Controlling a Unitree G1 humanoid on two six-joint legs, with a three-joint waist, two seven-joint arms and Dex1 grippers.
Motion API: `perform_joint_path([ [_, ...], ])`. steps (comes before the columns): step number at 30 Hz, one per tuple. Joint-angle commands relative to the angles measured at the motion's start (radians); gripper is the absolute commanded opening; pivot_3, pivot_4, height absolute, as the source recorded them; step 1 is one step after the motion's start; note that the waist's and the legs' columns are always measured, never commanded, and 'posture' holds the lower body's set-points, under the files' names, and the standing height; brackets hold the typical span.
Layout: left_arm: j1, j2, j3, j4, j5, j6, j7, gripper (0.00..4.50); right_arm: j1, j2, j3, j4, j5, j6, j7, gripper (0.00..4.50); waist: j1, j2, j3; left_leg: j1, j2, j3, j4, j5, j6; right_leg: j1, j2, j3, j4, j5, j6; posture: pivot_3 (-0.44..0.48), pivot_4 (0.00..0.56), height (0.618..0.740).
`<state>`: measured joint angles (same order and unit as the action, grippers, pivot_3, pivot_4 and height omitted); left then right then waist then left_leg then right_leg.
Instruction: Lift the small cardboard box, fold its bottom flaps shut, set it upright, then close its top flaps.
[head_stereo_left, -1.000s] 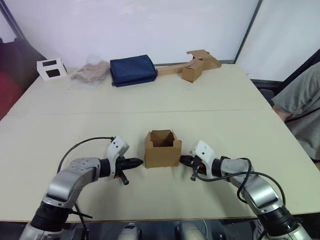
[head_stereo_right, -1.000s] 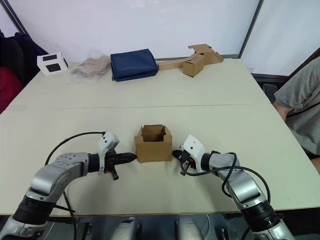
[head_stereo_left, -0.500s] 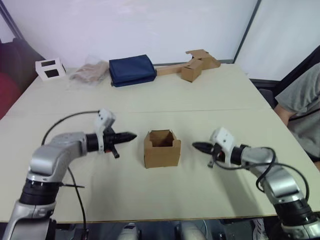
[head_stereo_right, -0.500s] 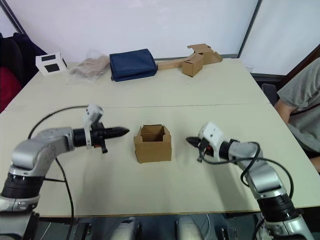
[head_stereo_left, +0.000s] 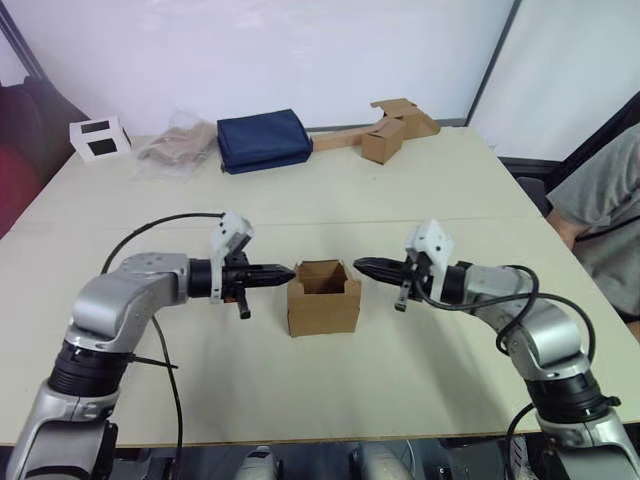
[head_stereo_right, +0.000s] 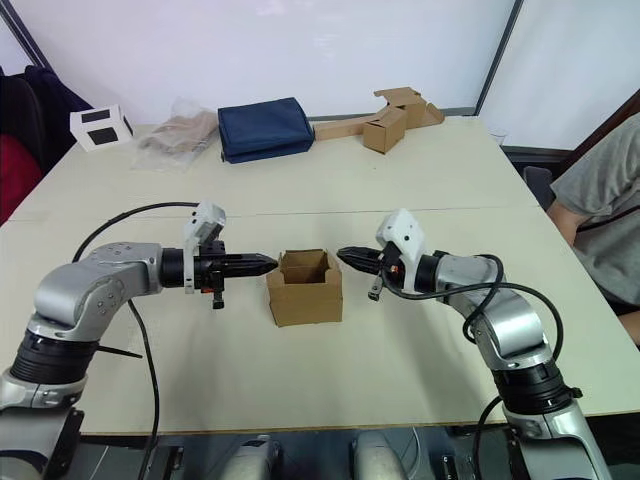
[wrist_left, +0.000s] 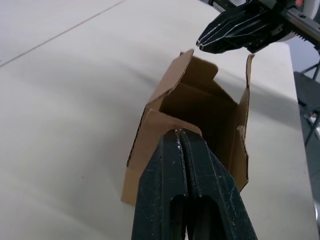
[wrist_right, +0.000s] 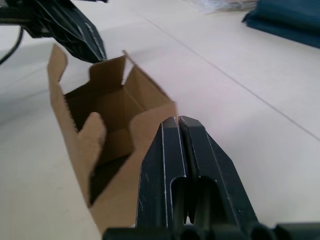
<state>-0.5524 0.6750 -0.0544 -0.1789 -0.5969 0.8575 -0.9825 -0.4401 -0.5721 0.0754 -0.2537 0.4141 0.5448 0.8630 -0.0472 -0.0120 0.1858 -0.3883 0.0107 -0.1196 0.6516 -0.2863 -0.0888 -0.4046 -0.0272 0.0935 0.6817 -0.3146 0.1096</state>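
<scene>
Table (head_stereo_left: 420, 190): broad pale top carrying everything.
Blue bag (head_stereo_left: 265, 139): folded, at the far edge.
Cardboard strip (head_stereo_left: 385, 128): far side, just beside the bag.
Small cardboard box (head_stereo_left: 324, 298): upright near the table's middle, between both arms, its mouth facing up.
Top flaps (wrist_left: 170, 82): standing up, not folded in.
Left gripper (head_stereo_left: 285, 272): fingers pressed together, tip at the box's left upper rim.
Right gripper (head_stereo_left: 361, 266): fingers together, tip just beside the box's right upper rim.
White box (head_stereo_left: 99, 136): far left corner.
</scene>
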Motion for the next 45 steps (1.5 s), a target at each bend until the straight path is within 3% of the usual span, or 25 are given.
perform_joint_path([
  [1, -0.003, -0.003, -0.018, -0.029, 0.017, -0.034, -0.004, 0.02, -0.004, 0.016, 0.014, -0.025, 0.001, -0.015, -0.001, 0.00, 0.001, 0.000, 0.000, 0.000, 0.000, 0.000, 0.000, 0.000, 0.000, 0.000, 0.000, 0.000, 0.000, 0.000, 0.000, 0.000, 0.150, 0.740],
  [18, 0.035, -0.002, -0.111, -0.030, 0.112, -0.114, -0.025, 0.02, 0.032, 0.025, 0.114, 0.024, -0.080, -0.050, 0.004, 0.00, 0.002, 0.000, 0.000, 0.000, 0.000, 0.000, 0.000, 0.000, 0.000, 0.000, 0.000, 0.000, 0.000, 0.000, 0.000, 0.000, 0.150, 0.740],
  [31, 0.035, -0.005, -0.132, -0.031, 0.156, -0.093, 0.016, 0.02, 0.042, 0.020, 0.106, 0.025, -0.095, -0.066, 0.013, 0.00, 0.003, 0.000, 0.000, 0.000, 0.000, 0.000, 0.000, 0.000, 0.000, 0.000, 0.000, 0.000, 0.000, 0.000, 0.000, 0.000, 0.150, 0.740],
  [39, 0.026, -0.079, -0.014, -0.006, 0.164, -0.231, 0.110, 0.02, 0.033, 0.020, 0.035, -0.012, -0.045, -0.030, -0.018, 0.00, 0.003, 0.000, 0.000, 0.001, 0.000, 0.000, 0.000, 0.000, 0.000, 0.001, 0.000, 0.000, 0.000, 0.000, 0.000, 0.000, 0.150, 0.740],
  [45, -0.036, -0.041, 0.123, 0.054, -0.044, -0.082, -0.013, 0.02, 0.000, 0.002, -0.062, -0.085, 0.049, 0.060, -0.034, 0.00, 0.002, 0.000, 0.000, 0.000, 0.000, 0.000, 0.000, 0.000, 0.000, 0.000, 0.000, 0.000, 0.000, 0.000, 0.000, 0.000, 0.150, 0.740],
])
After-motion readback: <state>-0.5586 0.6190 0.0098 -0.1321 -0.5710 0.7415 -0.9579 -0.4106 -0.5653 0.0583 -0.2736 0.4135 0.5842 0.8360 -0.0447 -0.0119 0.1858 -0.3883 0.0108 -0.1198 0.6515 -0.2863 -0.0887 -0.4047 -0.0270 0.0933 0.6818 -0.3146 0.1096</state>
